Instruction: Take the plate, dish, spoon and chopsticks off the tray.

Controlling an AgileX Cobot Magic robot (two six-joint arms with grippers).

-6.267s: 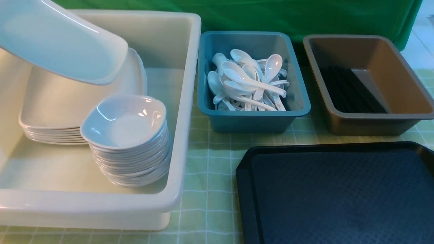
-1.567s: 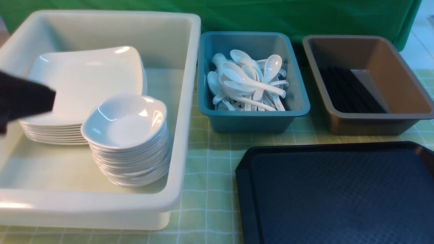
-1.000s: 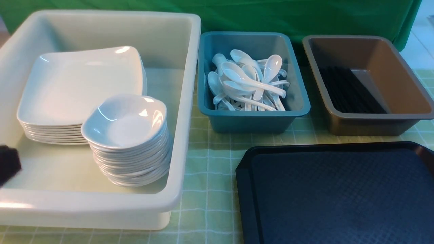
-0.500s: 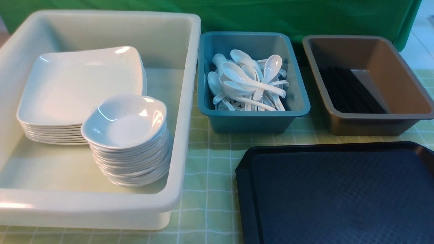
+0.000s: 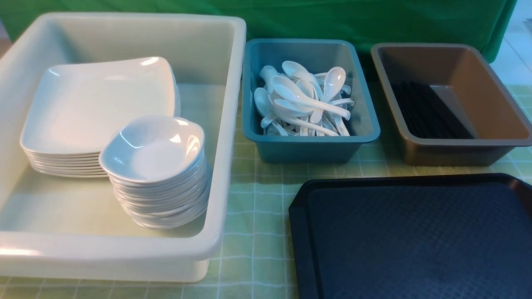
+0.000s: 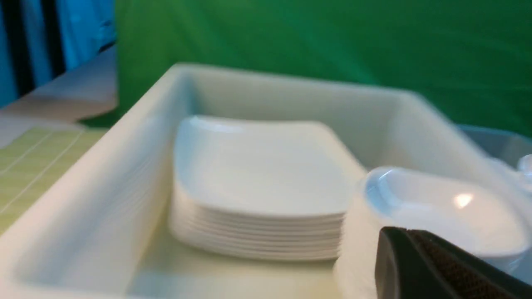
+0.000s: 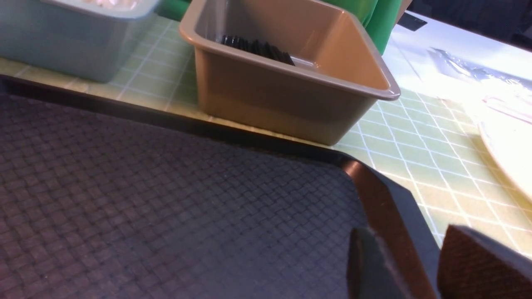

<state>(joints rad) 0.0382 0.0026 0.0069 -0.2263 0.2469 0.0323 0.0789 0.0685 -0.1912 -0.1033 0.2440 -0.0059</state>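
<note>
On the tablecloth: a green checked tablecloth (image 5: 253,199) carries four containers, seen from the front view.
Tray: the black textured tray (image 5: 415,241) lies at the near right, its surface bare; its rim and a clipped corner show in the right wrist view (image 7: 386,207).
White tub: a large white tub (image 5: 224,124) stands at the left.
Plate: the plate (image 5: 95,104) lies on top of a stack of like plates at the far left inside the tub; also seen in the left wrist view (image 6: 257,166).
Bowls: a stack of small white bowls (image 5: 156,149) stands just beside the plate stack, nearer the camera.
Spoon: white spoons (image 5: 303,99) lie heaped in a teal bin (image 5: 311,149) at the middle.
Chopsticks: the black chopsticks (image 5: 424,110) lie along the left side of a brown bin (image 5: 457,153) at the far right.
Left gripper: the left gripper (image 6: 419,265) shows only in its wrist view, fingers pressed together, empty, in front of the bowl stack.
Right gripper: the right gripper (image 7: 409,265) has its fingers parted over the tray's rim, one on each side, holding nothing.
</note>
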